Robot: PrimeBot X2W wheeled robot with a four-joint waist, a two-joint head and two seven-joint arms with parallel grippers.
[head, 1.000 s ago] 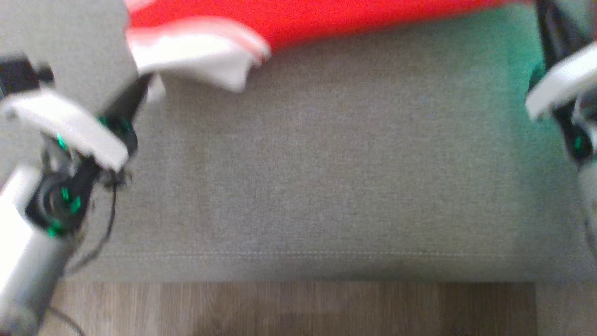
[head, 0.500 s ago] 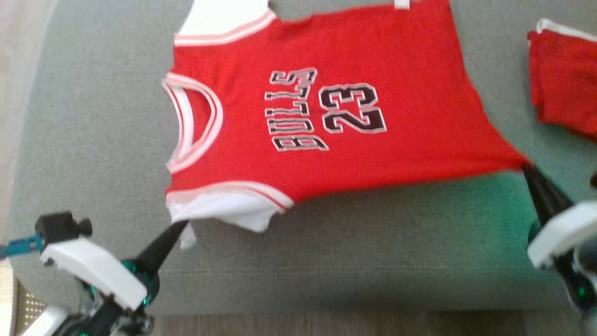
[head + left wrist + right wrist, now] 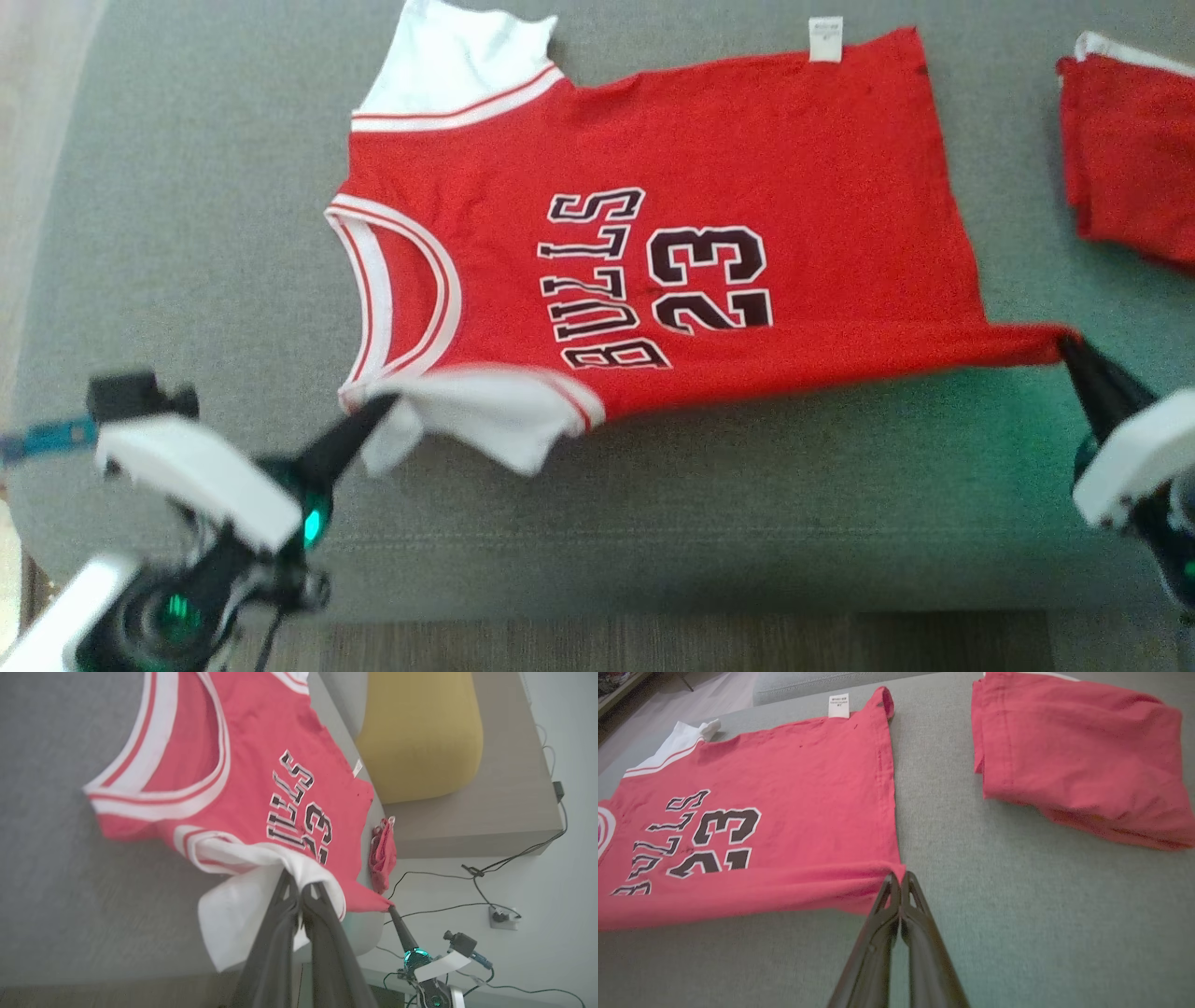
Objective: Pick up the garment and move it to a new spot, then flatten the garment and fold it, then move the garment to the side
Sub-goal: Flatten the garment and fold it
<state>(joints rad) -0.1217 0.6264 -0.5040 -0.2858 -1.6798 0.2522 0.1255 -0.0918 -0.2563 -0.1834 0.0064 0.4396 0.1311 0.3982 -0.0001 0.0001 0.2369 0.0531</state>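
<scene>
red knit cloth was pinched in both sets of fingers. the left fingers (image 3: 372, 417) were closed on the near white sleeve (image 3: 495, 420), and the right fingers (image 3: 1080, 362) were closed on the near hem corner of the jersey (image 3: 709, 140). between them the near edge ran taut and appeared lifted a little, while the rest lay face up on the grey upholstered seat (image 3: 747, 504), number and lettering showing. we judged it light, limp and thin: it would sag and wrinkle wherever unsupported, stretch a little under pull, and could slide out of a shallow pinch, though nothing in it could break. corners, sleeve ends and hem seemed to us the best places to hold, one at each end, so the fabric would stay spread. we counted one jersey in hand with two white sleeves and one white label (image 3: 825, 39) at the hem, one other folded red garment (image 3: 1130, 177) lying apart on the seat beyond the right fingers, and one yellow cushion (image 3: 420, 732).
</scene>
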